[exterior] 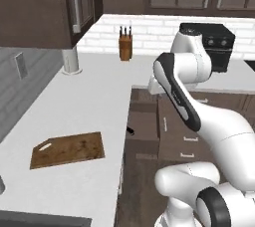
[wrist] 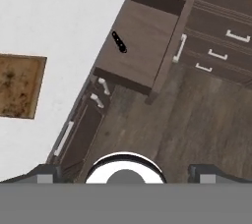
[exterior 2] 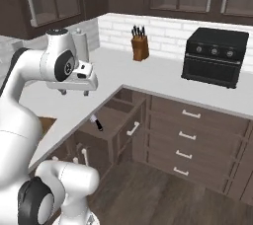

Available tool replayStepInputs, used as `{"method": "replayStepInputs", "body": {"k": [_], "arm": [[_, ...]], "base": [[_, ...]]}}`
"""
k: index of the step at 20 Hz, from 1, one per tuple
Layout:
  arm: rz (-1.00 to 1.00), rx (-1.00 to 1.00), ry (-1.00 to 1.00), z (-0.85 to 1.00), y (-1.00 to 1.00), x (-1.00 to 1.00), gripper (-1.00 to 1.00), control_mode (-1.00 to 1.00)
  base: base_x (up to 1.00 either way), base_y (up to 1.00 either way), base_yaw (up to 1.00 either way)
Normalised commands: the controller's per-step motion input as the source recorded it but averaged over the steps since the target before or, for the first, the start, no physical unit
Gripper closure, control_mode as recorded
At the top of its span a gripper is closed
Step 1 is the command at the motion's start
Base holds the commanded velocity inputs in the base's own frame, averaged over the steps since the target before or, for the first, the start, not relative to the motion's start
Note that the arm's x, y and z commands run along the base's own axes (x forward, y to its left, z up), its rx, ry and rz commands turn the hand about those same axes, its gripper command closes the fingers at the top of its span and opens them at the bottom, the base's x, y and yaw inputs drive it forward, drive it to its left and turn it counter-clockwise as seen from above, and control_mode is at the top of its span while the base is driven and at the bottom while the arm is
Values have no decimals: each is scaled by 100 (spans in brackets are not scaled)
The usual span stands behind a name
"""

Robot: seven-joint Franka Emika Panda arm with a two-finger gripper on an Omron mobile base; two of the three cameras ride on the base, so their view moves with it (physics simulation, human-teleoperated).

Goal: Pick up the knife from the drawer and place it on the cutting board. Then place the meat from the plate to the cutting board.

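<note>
The dark brown drawer stands pulled out under the white counter's corner. In it lies the knife; its black handle shows and the blade runs under the counter's edge. The mottled brown cutting board lies flat on the counter, left of the drawer. My gripper hangs open and empty, high above the drawer and pointing down at it. The plate and the meat are out of view.
A tan knife block stands by the brick back wall. A black toaster oven sits on the right counter. Shut drawers with white handles fill the cabinet front right of the open drawer, above a wooden floor.
</note>
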Motion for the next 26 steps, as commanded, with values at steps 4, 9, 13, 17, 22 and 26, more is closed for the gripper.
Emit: {"method": "replayStepInputs", "body": {"k": [4,9,13,17,22,26], "arm": [[0,0,0,0,0,0,-100,100],[0,0,0,0,0,0,-100,100],[0,0,0,0,0,0,-100,-100],[0,0,0,0,0,-1,-100,-100],[-1,0,5,-31,-10,40,-100,-100],[0,0,13,-88,-21,66,-100,-100]], "base": [[12,32,-48],[0,0,-14],[0,0,0],[0,0,0],[0,0,0],[0,0,0]]}}
